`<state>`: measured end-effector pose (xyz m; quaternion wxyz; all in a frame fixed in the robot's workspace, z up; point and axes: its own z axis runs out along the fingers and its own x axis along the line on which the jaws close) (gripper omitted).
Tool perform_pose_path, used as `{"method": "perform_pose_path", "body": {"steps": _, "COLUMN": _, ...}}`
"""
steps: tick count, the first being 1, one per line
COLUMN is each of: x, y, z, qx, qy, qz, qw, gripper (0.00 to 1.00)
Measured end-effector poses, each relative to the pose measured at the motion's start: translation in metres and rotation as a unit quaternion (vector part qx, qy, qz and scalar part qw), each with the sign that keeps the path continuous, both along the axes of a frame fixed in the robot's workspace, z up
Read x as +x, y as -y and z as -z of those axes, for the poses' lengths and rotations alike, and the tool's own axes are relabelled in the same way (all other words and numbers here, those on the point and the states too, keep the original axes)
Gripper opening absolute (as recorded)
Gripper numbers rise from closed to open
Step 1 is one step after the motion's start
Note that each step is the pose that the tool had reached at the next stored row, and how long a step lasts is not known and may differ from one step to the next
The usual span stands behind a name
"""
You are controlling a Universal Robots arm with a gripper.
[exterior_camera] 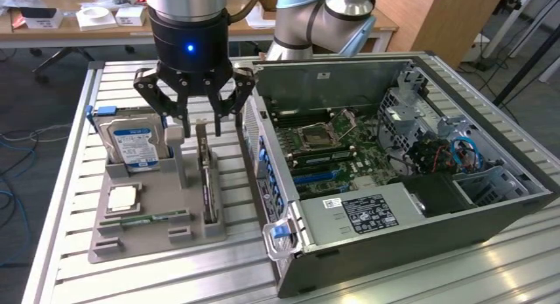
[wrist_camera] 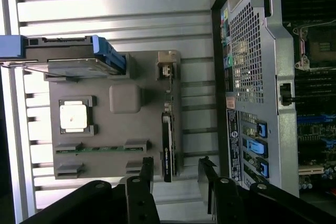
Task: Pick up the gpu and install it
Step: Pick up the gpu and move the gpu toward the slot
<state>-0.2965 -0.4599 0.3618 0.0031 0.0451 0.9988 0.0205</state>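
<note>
The gpu (exterior_camera: 207,186), a thin dark card with a pale metal bracket at one end, stood on edge in a slot of the grey tray (exterior_camera: 157,242), beside the open computer case (exterior_camera: 411,251). The gripper (exterior_camera: 199,124) hovered directly above it, fingers spread and empty. This looked like the pick-up approach; a grasp would need the fingers squarely astride the card's narrow top edge.

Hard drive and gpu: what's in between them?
A grey post of the parts tray stands between the hard drive and the gpu, seen in the exterior view.
</note>
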Motion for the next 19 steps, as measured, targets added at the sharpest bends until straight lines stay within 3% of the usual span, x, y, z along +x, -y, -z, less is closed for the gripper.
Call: {"method": "perform_pose_path", "body": {"steps": 19, "x": 0.0, "y": 0.0, "z": 0.0345, "qx": 0.0, "qy": 0.0, "qz": 0.0, "qw": 1.0, "gripper": 0.47}}
